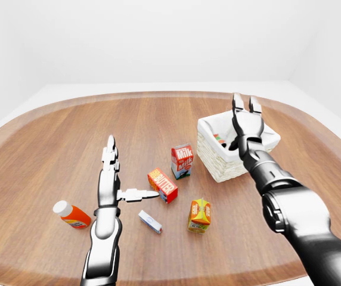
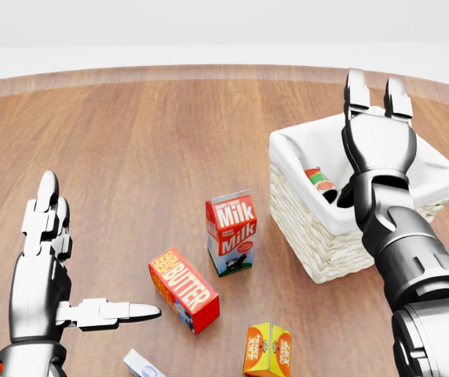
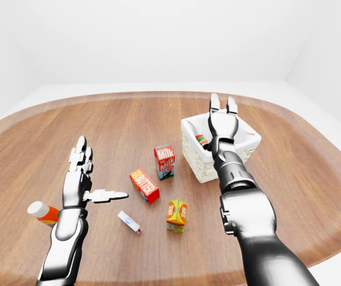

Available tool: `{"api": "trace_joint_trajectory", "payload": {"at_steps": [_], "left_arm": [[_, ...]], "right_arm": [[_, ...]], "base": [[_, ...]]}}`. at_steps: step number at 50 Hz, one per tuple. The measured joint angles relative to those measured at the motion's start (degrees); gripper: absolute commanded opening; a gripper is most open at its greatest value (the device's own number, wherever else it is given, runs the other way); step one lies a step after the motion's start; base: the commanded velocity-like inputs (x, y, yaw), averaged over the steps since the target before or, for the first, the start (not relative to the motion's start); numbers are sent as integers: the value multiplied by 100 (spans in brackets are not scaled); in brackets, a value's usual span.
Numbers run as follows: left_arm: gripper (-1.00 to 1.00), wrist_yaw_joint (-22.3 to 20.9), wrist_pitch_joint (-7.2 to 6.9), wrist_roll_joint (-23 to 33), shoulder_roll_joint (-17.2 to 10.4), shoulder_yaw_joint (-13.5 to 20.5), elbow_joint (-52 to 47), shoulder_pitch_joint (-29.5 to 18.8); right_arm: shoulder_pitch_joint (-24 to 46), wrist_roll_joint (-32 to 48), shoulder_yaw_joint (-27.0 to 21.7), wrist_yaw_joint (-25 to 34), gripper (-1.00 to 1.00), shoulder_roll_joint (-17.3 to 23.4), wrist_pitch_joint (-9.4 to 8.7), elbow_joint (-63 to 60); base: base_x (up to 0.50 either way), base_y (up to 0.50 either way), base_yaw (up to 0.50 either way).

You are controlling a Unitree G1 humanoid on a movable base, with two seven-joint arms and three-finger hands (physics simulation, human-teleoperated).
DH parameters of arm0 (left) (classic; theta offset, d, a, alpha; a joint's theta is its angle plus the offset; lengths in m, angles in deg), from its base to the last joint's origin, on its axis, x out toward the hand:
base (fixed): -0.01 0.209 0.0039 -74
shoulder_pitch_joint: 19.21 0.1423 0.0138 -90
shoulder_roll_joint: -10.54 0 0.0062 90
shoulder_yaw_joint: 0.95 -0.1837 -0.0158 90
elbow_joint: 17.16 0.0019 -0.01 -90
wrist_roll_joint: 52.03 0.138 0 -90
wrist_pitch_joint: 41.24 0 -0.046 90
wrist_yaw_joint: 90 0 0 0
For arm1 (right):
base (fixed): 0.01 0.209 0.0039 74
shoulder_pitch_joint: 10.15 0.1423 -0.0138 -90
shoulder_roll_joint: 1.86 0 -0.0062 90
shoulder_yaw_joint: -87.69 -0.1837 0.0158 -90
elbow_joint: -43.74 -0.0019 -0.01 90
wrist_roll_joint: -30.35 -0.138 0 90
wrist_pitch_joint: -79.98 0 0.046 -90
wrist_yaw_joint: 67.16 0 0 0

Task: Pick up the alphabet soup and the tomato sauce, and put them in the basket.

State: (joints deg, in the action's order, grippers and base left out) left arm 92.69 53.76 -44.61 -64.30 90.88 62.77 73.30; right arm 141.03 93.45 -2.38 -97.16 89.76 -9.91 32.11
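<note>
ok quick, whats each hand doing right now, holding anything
Left hand: open, fingers spread over the table, holding nothing.
Right hand: open above the basket, fingers straight, holding nothing.

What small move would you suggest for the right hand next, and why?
Probably lift the right hand clear of the basket: its fingers are spread open above the rim, holding nothing, and a can already lies inside on the white liner.
</note>
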Motion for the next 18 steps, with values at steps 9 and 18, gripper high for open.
{"api": "trace_joint_trajectory", "payload": {"at_steps": [9,18], "left_arm": [[100,0,0,0,0,0,-1,0],[100,0,0,0,0,0,-2,-1]], "right_arm": [[60,-32,-3,0,100,14,56,-18],[247,-124,-25,0,100,85,128,-53]], "base": [[0,0,0],[0,0,0]]}}
